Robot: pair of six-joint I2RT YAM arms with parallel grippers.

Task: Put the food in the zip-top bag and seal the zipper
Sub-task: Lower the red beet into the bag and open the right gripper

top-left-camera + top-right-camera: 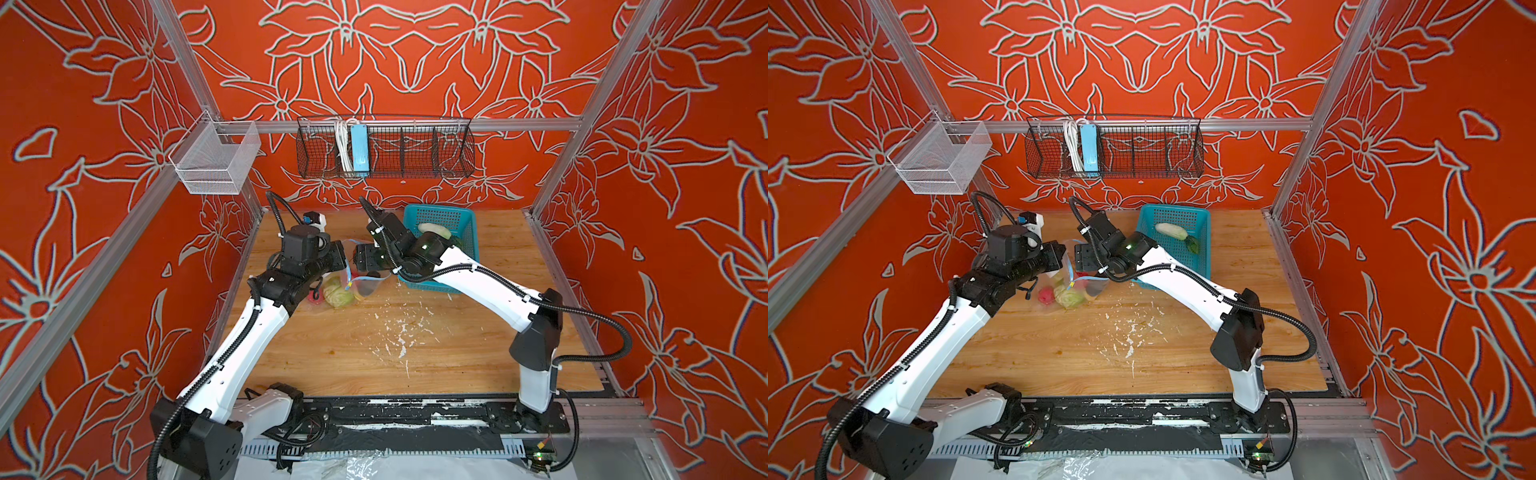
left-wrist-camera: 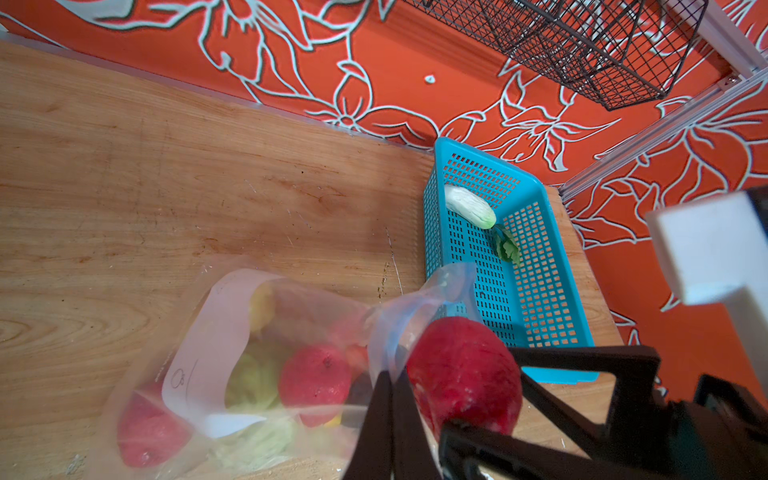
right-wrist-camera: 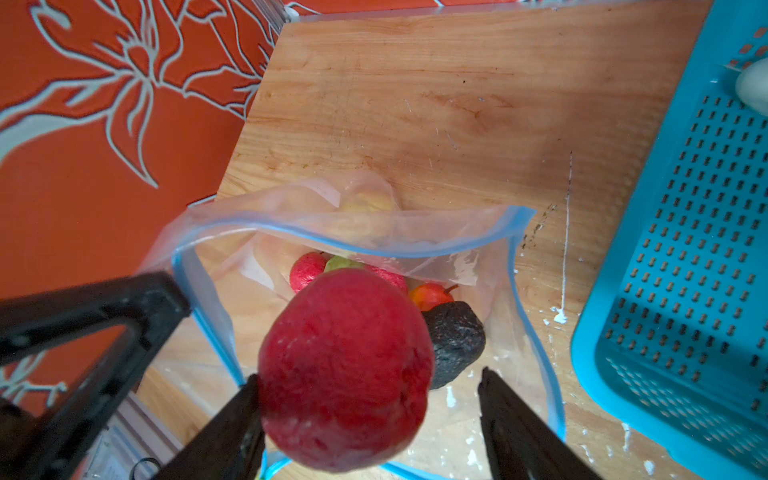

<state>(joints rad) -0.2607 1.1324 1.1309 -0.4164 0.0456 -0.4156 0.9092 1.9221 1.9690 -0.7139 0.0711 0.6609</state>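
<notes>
The clear zip-top bag (image 2: 199,316) lies on the wooden table with its mouth held up. My left gripper (image 2: 390,378) is shut on the bag's mouth edge. The blue zipper (image 3: 374,249) rings the open mouth, its slider (image 1: 350,284) hanging at the side. Inside lie a green cabbage (image 1: 338,295), a dark avocado (image 3: 455,336) and red fruits (image 2: 316,378). My right gripper (image 3: 369,374) stands open over the mouth. A large red fruit (image 3: 345,370) sits between its fingers, touching one finger and clear of the other. A white radish (image 2: 469,205) lies in the basket.
The teal perforated basket (image 1: 1200,216) stands at the back right, just right of the bag's mouth, with a green leaf piece (image 2: 507,249) in it. A black wire basket (image 1: 415,149) and a white mesh bin (image 1: 216,162) hang on the rail above. White flecks mark the table's middle (image 1: 399,332).
</notes>
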